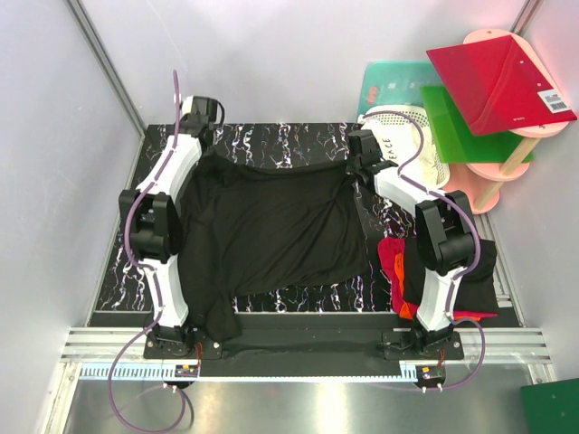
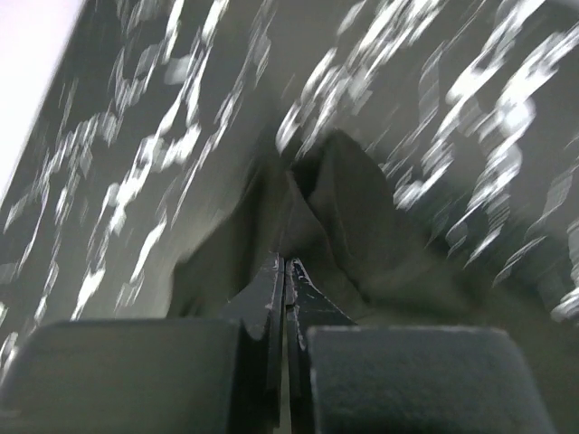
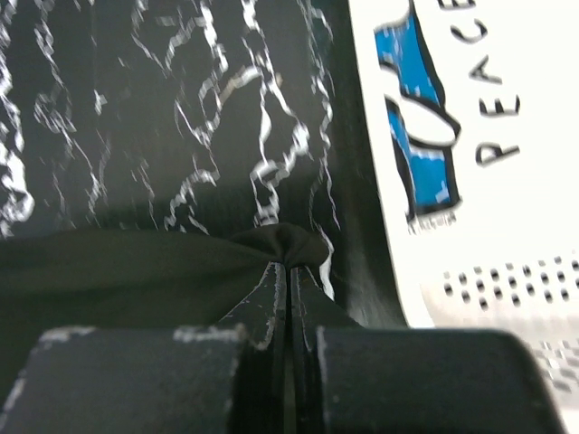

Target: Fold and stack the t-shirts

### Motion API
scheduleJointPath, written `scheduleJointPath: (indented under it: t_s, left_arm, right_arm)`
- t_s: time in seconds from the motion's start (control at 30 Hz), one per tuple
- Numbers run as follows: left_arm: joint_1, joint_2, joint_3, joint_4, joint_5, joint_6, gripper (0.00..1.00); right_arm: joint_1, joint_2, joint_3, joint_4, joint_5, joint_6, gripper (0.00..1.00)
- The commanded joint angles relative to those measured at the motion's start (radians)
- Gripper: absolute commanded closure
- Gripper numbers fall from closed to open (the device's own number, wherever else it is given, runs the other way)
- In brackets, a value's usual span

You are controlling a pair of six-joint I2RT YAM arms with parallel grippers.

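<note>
A black t-shirt point(image 1: 271, 226) is spread across the middle of the top view on the marbled table point(image 1: 298, 137). Its upper-left corner is pinched between the closed fingers of the left gripper point(image 2: 285, 269), and its upper-right corner is clamped in the right gripper point(image 3: 288, 269). A pile of t-shirts point(image 1: 398, 267), red, orange and black, is seen at the lower right.

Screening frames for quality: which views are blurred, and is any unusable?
Left wrist: heavy blur, the marbled table smeared into streaks, yet the left gripper pinching the black t-shirt is readable. Right wrist: slightly soft; the lettering on the white printed surface is legible. Top external: sharp, evenly lit.
</note>
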Motion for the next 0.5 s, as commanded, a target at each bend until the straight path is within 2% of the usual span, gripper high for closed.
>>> scheduleJointPath:
  t_s: [0.0, 0.17, 0.47]
  left_arm:
    - [0.002, -0.217, -0.222, -0.007, -0.062, -0.100, 1.00]
    - [0.010, -0.308, -0.378, -0.074, -0.126, -0.149, 1.00]
    - [0.017, -0.383, -0.560, -0.162, -0.099, -0.183, 1.00]
  right_arm:
    - [-0.004, -0.110, -0.044, -0.056, -0.017, 0.033, 1.00]
    - [-0.004, -0.138, -0.100, -0.121, -0.023, 0.058, 1.00]
    - [-0.003, -0.067, -0.091, -0.265, -0.058, 0.104, 1.00]
